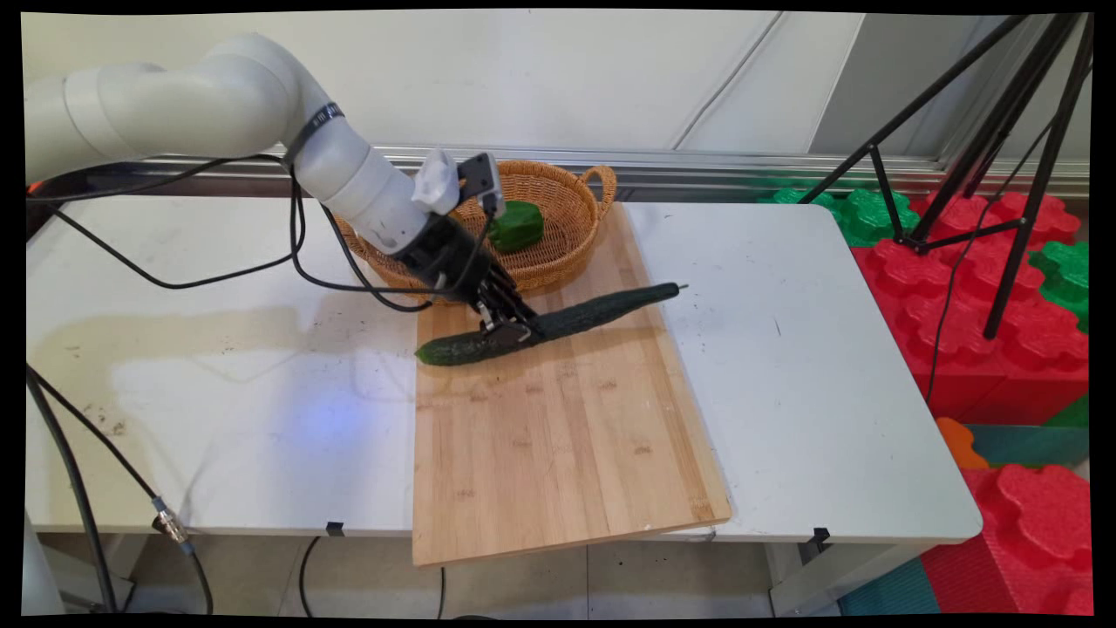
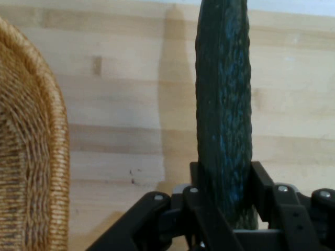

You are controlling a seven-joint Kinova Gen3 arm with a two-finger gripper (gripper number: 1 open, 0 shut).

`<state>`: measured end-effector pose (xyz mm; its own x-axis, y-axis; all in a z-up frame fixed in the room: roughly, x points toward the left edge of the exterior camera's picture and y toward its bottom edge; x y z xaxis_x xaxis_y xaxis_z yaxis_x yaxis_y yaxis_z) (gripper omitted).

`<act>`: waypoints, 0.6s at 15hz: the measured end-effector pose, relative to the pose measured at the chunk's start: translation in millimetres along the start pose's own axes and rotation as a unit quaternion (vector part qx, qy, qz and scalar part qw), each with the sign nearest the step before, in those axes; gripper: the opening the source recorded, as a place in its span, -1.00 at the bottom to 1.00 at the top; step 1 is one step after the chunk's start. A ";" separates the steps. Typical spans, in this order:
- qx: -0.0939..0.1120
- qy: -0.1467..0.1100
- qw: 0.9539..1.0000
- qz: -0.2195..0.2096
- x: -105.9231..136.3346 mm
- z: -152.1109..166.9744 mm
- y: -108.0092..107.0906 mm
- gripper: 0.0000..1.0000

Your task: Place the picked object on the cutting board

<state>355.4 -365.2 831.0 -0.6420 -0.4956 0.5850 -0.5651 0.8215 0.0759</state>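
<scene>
A: Noting the grip first. The gripper (image 1: pixel 508 331) is closed on the cucumber (image 1: pixel 558 321), one finger on each flank, as the hand view shows. Nothing else is held.

B: Where along the cucumber?

A: Off-centre. Only a short length to the blunt end sticks out on the gripper's near side; the long part runs away from the gripper toward the stem tip. Whether the cucumber rests on the cutting board (image 1: pixel 558 436) or is just above it, I cannot tell; its shadow sits close under it.

B: Risk?

A: My judgement: the long free end is heavy compared with the held part, so it could droop and the cucumber could pivot or slide between the fingers. The skin looks rounded, which does not help. Squeezing too hard could bruise it.

B: Anything nearby to hit?

A: The wicker basket (image 1: pixel 571 253) stands just behind the gripper, close beside it in the hand view, with a green pepper (image 1: pixel 516 227) inside. A swinging free end could clip the basket rim. The bench (image 1: pixel 811 349) lies beyond the cutting board's far edge.
</scene>
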 end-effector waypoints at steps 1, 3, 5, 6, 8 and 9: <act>0.001 -0.004 1.000 -0.001 -0.7 3.9 0.5 -1.00; 0.002 -0.011 1.000 -0.002 -1.7 10.1 1.3 -1.00; 0.004 -0.016 1.000 -0.003 -2.0 15.8 1.8 -1.00; 0.005 -0.018 1.000 -0.004 -2.1 17.6 1.8 -1.00; 0.007 -0.022 1.000 -0.006 -1.9 23.3 1.5 -1.00; 0.008 -0.023 1.000 -0.008 -1.5 25.8 1.6 -1.00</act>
<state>342.1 -370.4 809.4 -0.6556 -0.5207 0.5469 -0.5826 0.8095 0.0723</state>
